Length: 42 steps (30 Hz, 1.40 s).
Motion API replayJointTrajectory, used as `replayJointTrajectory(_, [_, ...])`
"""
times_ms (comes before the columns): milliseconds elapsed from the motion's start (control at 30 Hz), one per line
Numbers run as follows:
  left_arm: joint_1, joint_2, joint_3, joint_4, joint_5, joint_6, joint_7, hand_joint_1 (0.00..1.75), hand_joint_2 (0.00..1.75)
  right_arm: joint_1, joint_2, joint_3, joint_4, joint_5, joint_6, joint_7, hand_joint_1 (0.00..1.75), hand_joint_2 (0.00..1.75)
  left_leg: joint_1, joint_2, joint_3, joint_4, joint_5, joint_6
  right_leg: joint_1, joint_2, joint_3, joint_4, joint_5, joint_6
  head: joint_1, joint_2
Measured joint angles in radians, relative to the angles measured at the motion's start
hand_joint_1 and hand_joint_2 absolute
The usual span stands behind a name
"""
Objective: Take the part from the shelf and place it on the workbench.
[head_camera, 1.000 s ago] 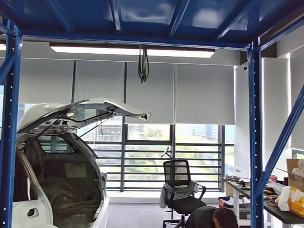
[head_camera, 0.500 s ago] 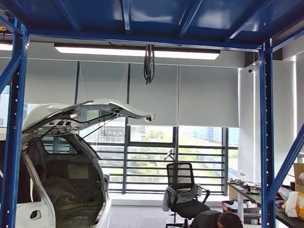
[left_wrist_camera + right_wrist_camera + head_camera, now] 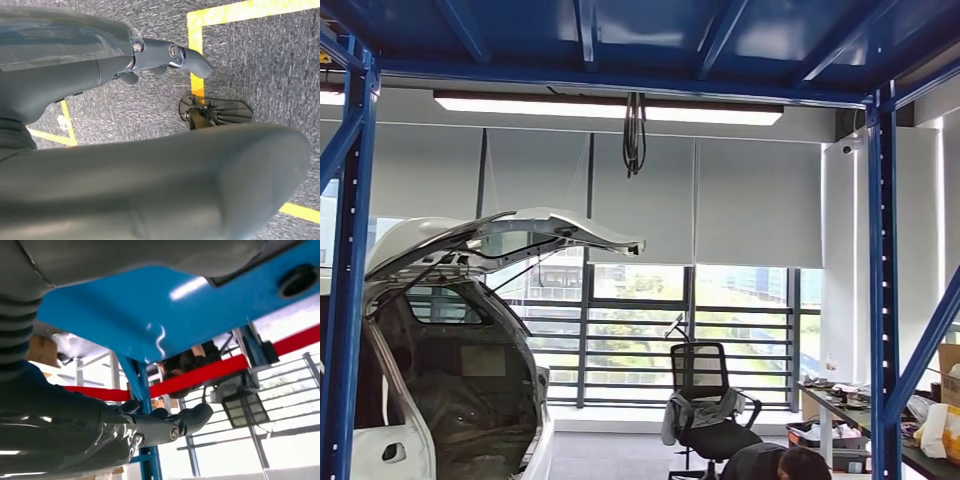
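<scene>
The head view is looking out level through the blue steel shelf frame (image 3: 882,300), past a white car body with its tailgate raised (image 3: 456,330) and a black office chair (image 3: 701,400); a person's dark-haired head (image 3: 803,465) is showing at the bottom edge; a cluttered worktop (image 3: 848,400) is sitting beyond the right upright, plausibly the drop-off.

The left hand (image 3: 166,52) is hanging over grey carpet with yellow tape lines (image 3: 196,30), fingers extended, gripping nothing, so this arm looks idle. The right hand (image 3: 166,427) is lying under a blue panel (image 3: 151,315), dark fingers stretched out straight, holding nothing, probably reaching in for the pick. The part itself I cannot make out anywhere.
</scene>
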Motion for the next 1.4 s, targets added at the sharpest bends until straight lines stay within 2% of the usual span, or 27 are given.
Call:
replayJointTrajectory(33, [0.0,0.0,-0.001,0.0,-0.003,-0.001,-0.001,0.0,0.0,-0.009,0.0,0.017,0.022,0.015,0.002,-0.003,0.0,1.75,0.001,0.0,0.0,0.0,0.0,0.0,0.0,0.0,0.0,0.0,0.0,0.0,0.0,0.0])
replayJointTrajectory(267, [-0.007,-0.004,-0.008,0.004,-0.021,-0.003,0.005,0.0,0.0,-0.112,0.033,0.199,0.219,0.081,-0.003,-0.017,0.0,1.75,0.004,0.0,0.001,-0.002,0.002,-0.002,0.004,0.001,-0.001,0.004,0.0,-0.001,0.0,0.0])
replayJointTrajectory(500, [-0.01,-0.008,-0.018,0.006,-0.028,-0.003,0.007,0.0,0.0,-0.204,0.121,0.354,0.356,0.176,-0.074,0.008,0.0,1.75,0.005,0.0,0.001,-0.002,0.002,-0.003,0.004,0.001,-0.002,0.006,-0.001,-0.002,0.0,0.0])
replayJointTrajectory(700, [-0.01,-0.008,-0.018,0.006,-0.028,-0.002,0.0,0.0,0.0,-0.233,0.186,0.433,0.403,0.283,-0.149,0.059,0.0,1.75,0.005,0.001,0.001,-0.003,0.002,-0.003,0.004,0.001,-0.003,0.006,-0.002,-0.003,0.0,0.0])
replayJointTrajectory(967, [-0.009,-0.008,-0.018,0.006,-0.028,-0.003,-0.006,0.0,0.0,-0.233,0.23,0.475,0.411,0.358,-0.181,0.079,0.0,1.75,0.005,0.001,0.001,-0.003,0.002,-0.003,0.004,0.001,-0.003,0.006,-0.002,-0.003,0.0,0.0])
replayJointTrajectory(1400, [-0.009,-0.008,-0.019,0.006,-0.03,-0.012,-0.014,0.0,0.0,-0.225,0.235,0.458,0.433,0.362,-0.176,0.068,0.0,1.75,0.005,0.001,0.001,-0.003,0.002,-0.003,0.004,0.001,-0.003,0.006,-0.002,-0.003,0.0,0.0])
